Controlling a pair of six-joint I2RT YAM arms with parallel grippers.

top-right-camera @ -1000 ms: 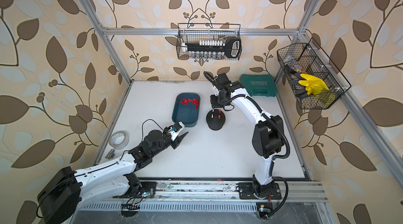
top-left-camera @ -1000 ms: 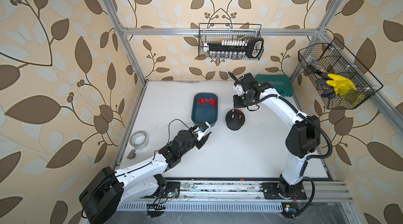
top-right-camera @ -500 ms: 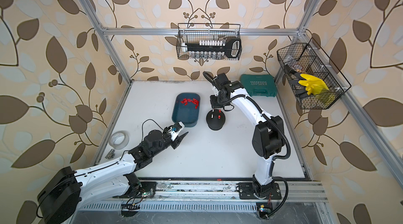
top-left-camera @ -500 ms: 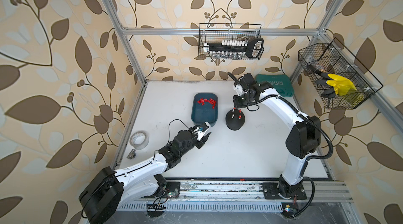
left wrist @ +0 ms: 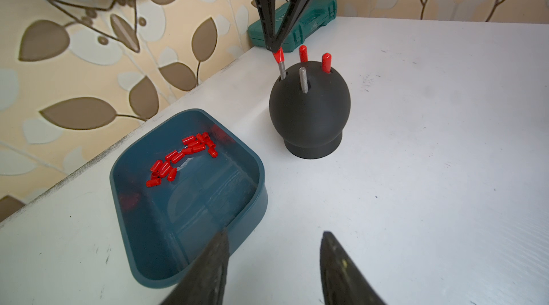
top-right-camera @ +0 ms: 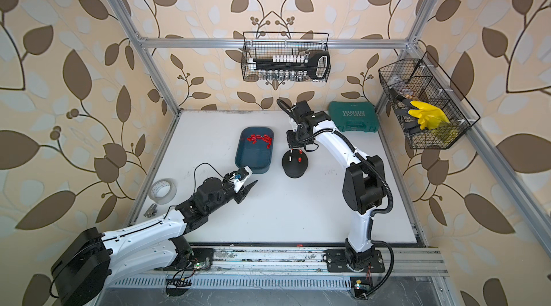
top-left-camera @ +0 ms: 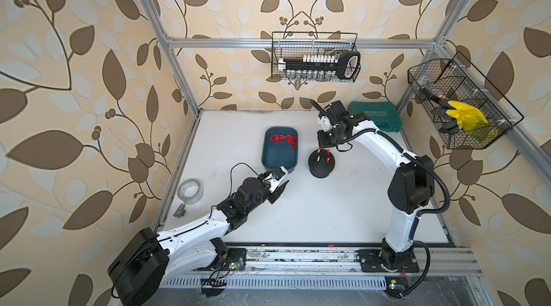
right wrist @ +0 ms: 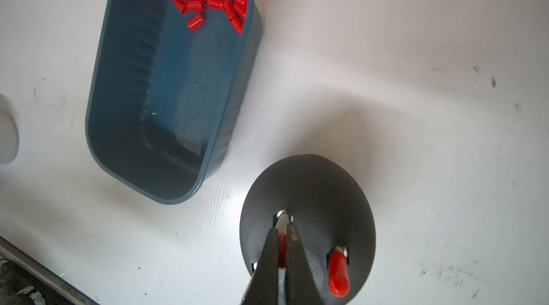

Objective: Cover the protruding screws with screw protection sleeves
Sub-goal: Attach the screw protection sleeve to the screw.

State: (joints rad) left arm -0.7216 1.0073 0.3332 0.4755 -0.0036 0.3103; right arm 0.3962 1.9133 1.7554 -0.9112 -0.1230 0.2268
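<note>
step: seating red sleeve (left wrist: 278, 56) | right fingers (right wrist: 267, 265) clenched on it, partway down a leaning screw (left wrist: 282, 71) in the black dome (left wrist: 309, 116) | left fingers (left wrist: 208, 265) released, empty, near the tray (left wrist: 263, 181) | tip — press along the screw's lean, not straight down | bare screw (left wrist: 303, 80) to follow

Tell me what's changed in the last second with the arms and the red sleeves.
Nothing visibly changed. The right gripper stays shut on a red sleeve at the tip of one screw in the black dome. The left gripper stays open, hovering near the blue tray. Two fitted sleeves remain on their screws, and the bare screw remains uncovered.
</note>
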